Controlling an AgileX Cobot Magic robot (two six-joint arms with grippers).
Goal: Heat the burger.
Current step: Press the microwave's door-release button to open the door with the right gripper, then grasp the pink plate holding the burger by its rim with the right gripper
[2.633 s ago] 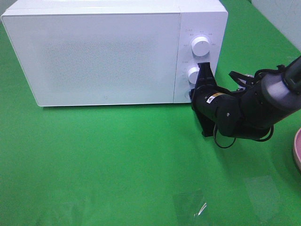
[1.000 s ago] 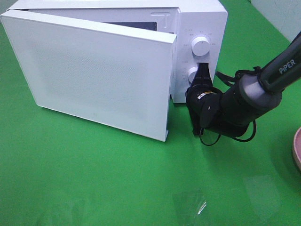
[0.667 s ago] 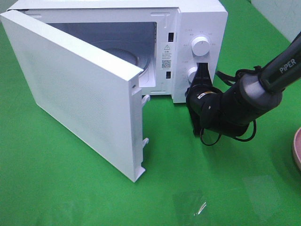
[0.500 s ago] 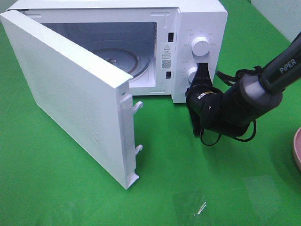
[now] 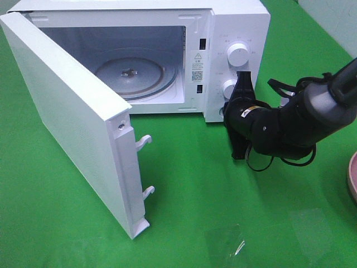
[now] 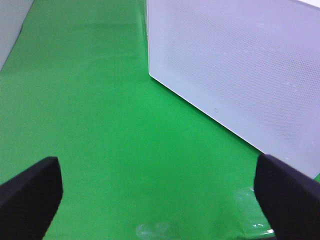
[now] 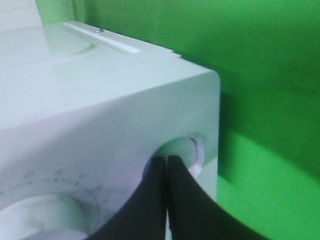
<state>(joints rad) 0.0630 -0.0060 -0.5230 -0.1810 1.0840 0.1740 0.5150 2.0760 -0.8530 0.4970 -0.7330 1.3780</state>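
Note:
The burger is out of view. The white microwave (image 5: 237, 22) stands at the back with its door (image 5: 72, 123) swung wide open to the left. Inside, the glass turntable (image 5: 131, 72) is bare. My right gripper (image 5: 227, 110) is shut and empty, its tips at the round button low on the control panel; the right wrist view shows the closed fingers (image 7: 155, 200) just at that button (image 7: 192, 150). My left gripper (image 6: 160, 200) is open and empty over the green cloth, facing the door's outer face (image 6: 240, 65).
The edge of a pink plate (image 5: 352, 173) shows at the far right. One white knob sits on the panel above my right gripper. Clear film patches (image 5: 226, 243) lie on the green cloth near the front. The open door reaches far forward on the left.
The microwave door went from closed to swinging wide open, exposing the turntable. My right arm has shifted slightly to the right, still at the panel.

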